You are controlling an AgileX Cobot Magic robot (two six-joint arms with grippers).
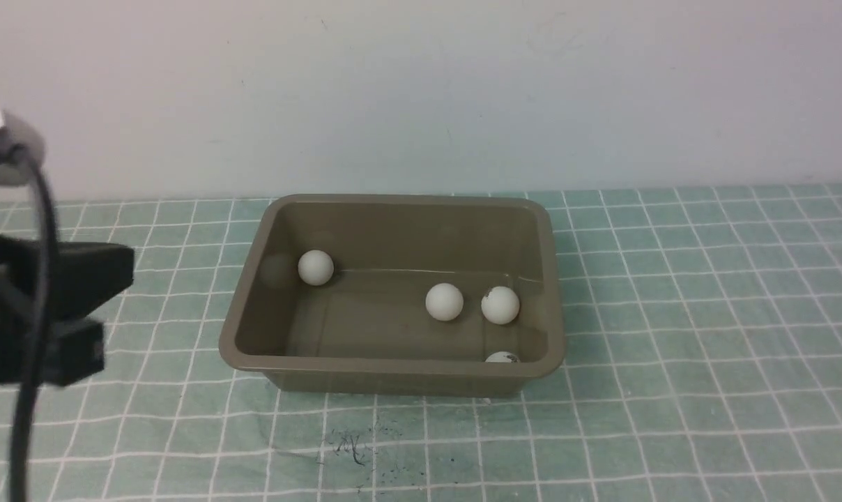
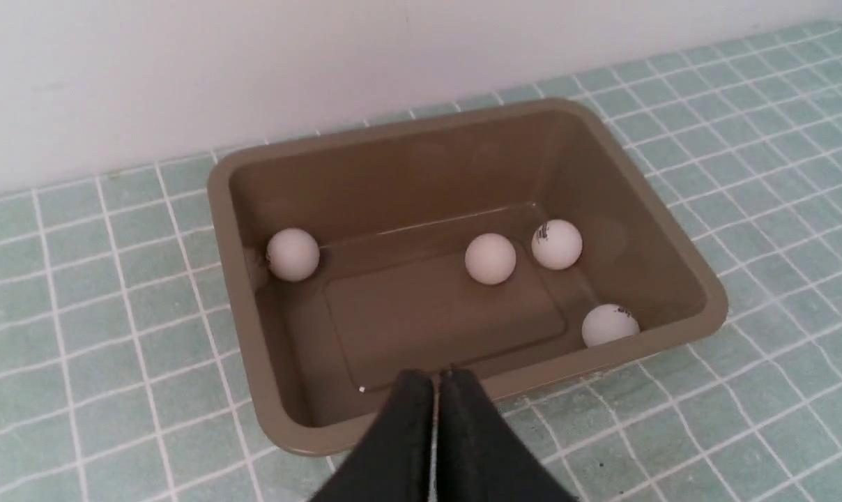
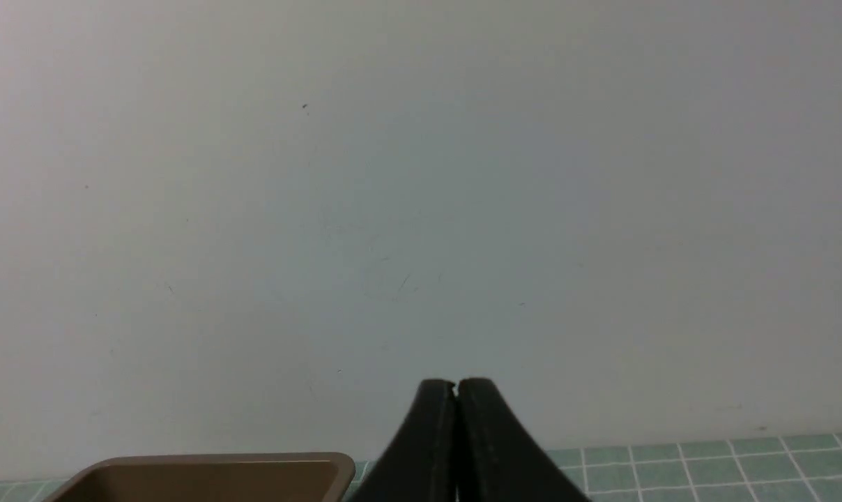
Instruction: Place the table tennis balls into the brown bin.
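We see the brown bin (image 1: 393, 365) in the middle of the front view. It is a shallow rectangular tub of glossy olive-brown plastic, with rounded corners, sloping walls and a flared rim that catches pale reflections. It sits on a cloth (image 1: 672, 314) printed with pale green squares and white grid lines. The cloth is slightly wrinkled and has a patch of small dark marks (image 1: 351, 443) in the lower centre of the frame, just in front of the bin. Behind stands a plain off-white wall (image 1: 421, 90).

All four table tennis balls (image 1: 444, 302) lie inside the bin, small, round, matte and white. One rests alone at centre-left of the frame, where the floor meets the far wall. Two sit close together right of centre, a narrow gap between them. The fourth is in the near right corner, half hidden by the front rim. The two rightmost carry a small dark print.

The left gripper (image 2: 435, 376) has its dark, matte fingers pressed together with nothing between them, and its wrist camera looks down into the bin. The right gripper (image 3: 456, 383) is likewise closed and empty, facing the wall. At the left edge of the front view, the left arm (image 1: 65, 279) shows as blurred black blocks crossed by a dark cable (image 1: 43, 279).
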